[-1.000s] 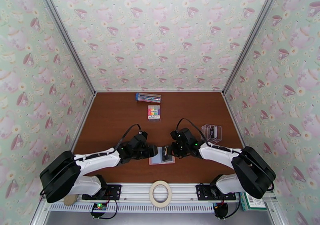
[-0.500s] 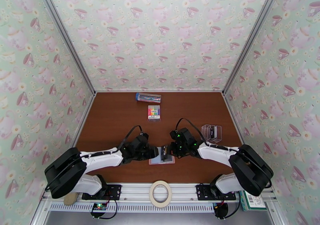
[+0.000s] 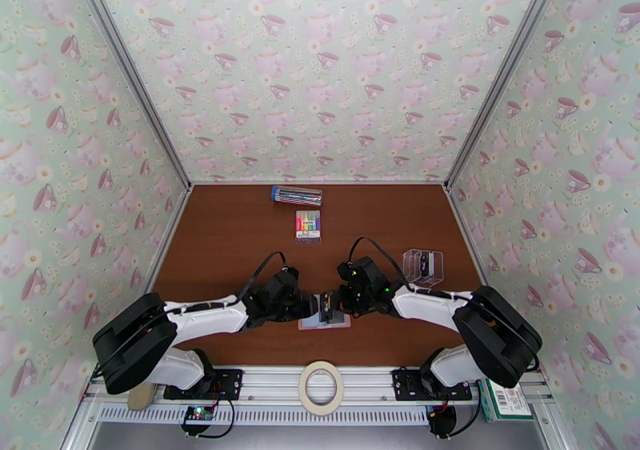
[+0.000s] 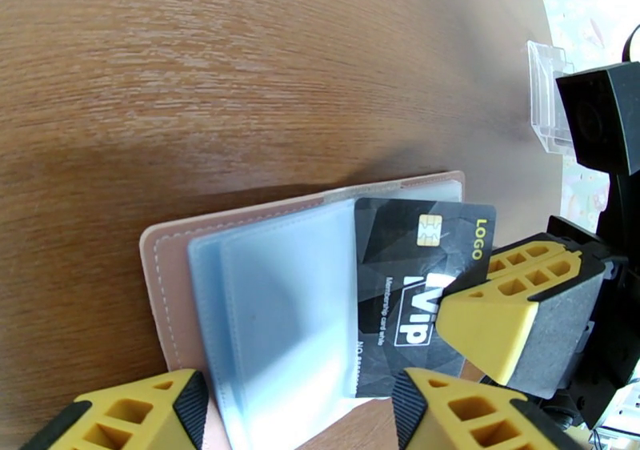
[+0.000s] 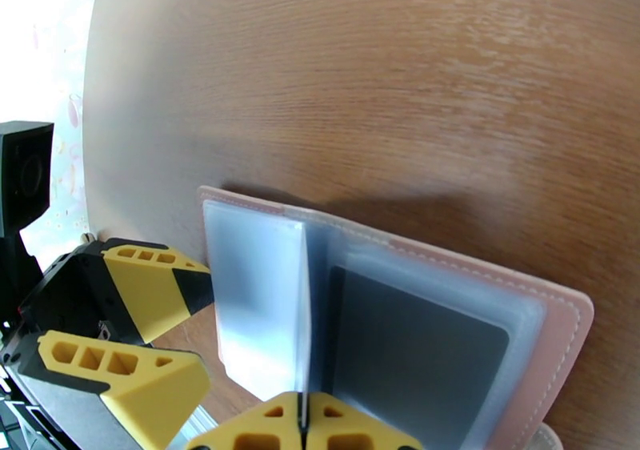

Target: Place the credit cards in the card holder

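Light: bright, even, from above | glare: pale sheen across table (image 4: 240,83) | shadow: soft, behind card holder (image 5: 560,323) | wrist edges: warped, washed-out

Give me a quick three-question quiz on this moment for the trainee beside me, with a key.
1. True or false: the right gripper is shut on the dark card.
2. How does the card holder lie? A) open on the table; B) folded and snapped shut; C) standing on edge.
3. Which gripper has its jaws apart and holds nothing?
Key: 1 true; 2 A; 3 the left gripper.
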`<action>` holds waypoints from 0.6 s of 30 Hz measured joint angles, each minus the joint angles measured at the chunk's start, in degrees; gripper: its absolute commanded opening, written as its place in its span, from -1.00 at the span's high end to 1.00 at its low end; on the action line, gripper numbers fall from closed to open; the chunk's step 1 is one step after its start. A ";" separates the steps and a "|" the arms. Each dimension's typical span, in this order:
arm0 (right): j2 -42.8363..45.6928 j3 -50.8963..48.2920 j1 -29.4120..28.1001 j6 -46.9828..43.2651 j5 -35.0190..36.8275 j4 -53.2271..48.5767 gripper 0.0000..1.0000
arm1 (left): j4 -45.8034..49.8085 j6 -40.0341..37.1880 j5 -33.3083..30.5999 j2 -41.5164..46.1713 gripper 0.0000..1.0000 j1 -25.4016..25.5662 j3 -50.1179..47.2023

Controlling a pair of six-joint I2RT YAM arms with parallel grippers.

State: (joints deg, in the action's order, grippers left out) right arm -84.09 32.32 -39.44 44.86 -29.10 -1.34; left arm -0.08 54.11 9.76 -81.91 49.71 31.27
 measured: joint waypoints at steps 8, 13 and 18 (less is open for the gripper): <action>-0.13 0.00 0.00 0.57 0.02 -0.04 1.00 | 0.04 0.02 -0.20 0.00 -0.34 0.15 0.00; -0.13 0.07 0.00 0.57 0.02 -0.70 1.00 | 0.07 0.00 -0.22 0.00 -0.34 0.15 0.00; -0.15 0.74 -0.20 0.44 0.07 -2.19 1.00 | 0.09 0.00 -0.24 0.00 -0.34 0.15 0.00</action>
State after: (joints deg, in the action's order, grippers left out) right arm -84.25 33.06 -39.64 45.30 -29.04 -3.53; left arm 0.01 54.11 9.52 -81.91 49.87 31.27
